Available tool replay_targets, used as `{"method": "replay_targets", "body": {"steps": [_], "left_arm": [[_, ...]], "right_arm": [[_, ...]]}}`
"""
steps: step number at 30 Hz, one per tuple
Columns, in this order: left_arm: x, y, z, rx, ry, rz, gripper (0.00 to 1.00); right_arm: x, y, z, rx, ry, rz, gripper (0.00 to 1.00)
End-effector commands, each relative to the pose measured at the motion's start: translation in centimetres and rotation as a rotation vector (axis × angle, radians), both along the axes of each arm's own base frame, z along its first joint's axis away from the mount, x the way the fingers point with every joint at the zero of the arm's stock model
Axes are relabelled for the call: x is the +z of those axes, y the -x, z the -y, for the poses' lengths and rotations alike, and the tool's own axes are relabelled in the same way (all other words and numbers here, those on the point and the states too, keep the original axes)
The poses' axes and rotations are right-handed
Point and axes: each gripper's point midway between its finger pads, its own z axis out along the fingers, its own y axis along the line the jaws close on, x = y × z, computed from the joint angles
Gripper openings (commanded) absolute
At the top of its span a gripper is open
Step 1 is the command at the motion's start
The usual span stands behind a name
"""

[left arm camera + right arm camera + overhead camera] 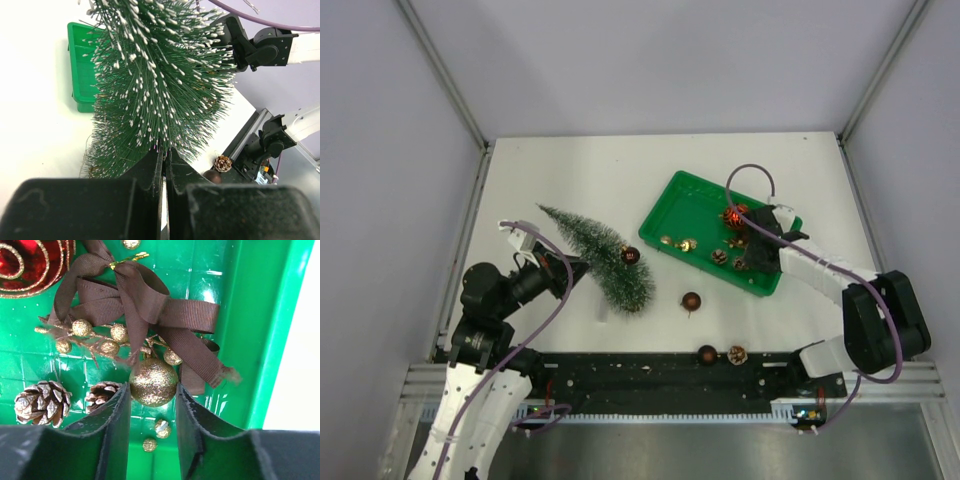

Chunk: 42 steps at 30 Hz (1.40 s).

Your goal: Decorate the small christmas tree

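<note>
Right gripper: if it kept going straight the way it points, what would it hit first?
Probably the gold glitter ball, which sits between the jaws of the right gripper in the green tray; the brown ribbon bow lies just beyond. Depth is hard to judge.

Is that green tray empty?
No, the green tray holds a red bauble, a brown bow, pine cones and a gold glitter ball.

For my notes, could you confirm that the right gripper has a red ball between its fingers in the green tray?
Not quite. The right gripper has a gold glitter ball between its jaws, not a red one. The red ball lies apart, elsewhere in the green tray. The right wrist view shows this.
</note>
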Motion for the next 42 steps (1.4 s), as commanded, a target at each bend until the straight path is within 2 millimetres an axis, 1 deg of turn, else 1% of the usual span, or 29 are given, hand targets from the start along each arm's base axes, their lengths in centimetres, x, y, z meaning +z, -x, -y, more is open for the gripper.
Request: {"method": "replay_targets", "body": {"steps": [1,2,5,7,10,12,14,19,22,24,25,30,32,36,42], "left_arm": [[2.2,0.0,-0.2,0.007,0.008,0.083,0.00],[2.2,0.0,-0.2,0.007,0.007,0.082,0.00],[2.1,-0.1,-0.2,0.009,0.008,0.079,0.00],[2.1,-0.1,-0.1,0.007,0.009,0.076,0.00],[2.1,-0.1,-0.1,0.009,0.010,0.075,0.00],[2.0,-0.1,-0.2,0.012,0.009,0.074,0.00],[2.0,-0.1,-0.2,0.013,0.013,0.072,0.00],[1.8,-0.2,-0.3,0.023,0.014,0.059,0.00],[1.6,-0.4,-0.4,0.030,0.011,0.053,0.00],[1.4,-0.5,-0.5,0.040,0.011,0.047,0.00],[1.4,-0.5,-0.5,0.040,0.012,0.045,0.00],[1.5,-0.5,-0.5,0.044,0.017,0.042,0.00],[1.6,-0.5,-0.6,0.047,0.019,0.042,0.00],[1.9,-0.4,-0.6,0.046,0.024,0.049,0.00],[1.9,-0.2,-0.5,0.041,0.029,0.048,0.00]], "right_arm": [[1.6,-0.9,0.2,0.000,-0.009,0.083,0.26],[2.1,-0.9,0.1,0.010,-0.018,0.096,0.24],[5.7,-1.1,-0.7,0.055,-0.072,0.176,0.22],[8.4,-0.8,-1.9,0.112,-0.136,0.228,0.22],[12.6,0.3,-5.4,0.276,-0.303,0.304,0.22],[15.2,1.9,-7.9,0.403,-0.416,0.339,0.22],[17.2,3.7,-9.8,0.507,-0.484,0.366,0.22],[21.6,8.4,-13.8,0.738,-0.659,0.435,0.23],[23.6,11.3,-16.1,0.869,-0.766,0.460,0.23],[24.3,13.1,-17.5,0.950,-0.808,0.467,0.24],[24.2,13.7,-18.1,0.975,-0.814,0.461,0.24],[23.3,17.0,-21.5,1.110,-0.853,0.407,0.24],[22.6,17.7,-22.8,1.141,-0.848,0.377,0.24],[22.1,18.0,-24.7,1.162,-0.836,0.363,0.23],[22.8,16.2,-26.5,1.072,-0.856,0.448,0.23]]}}
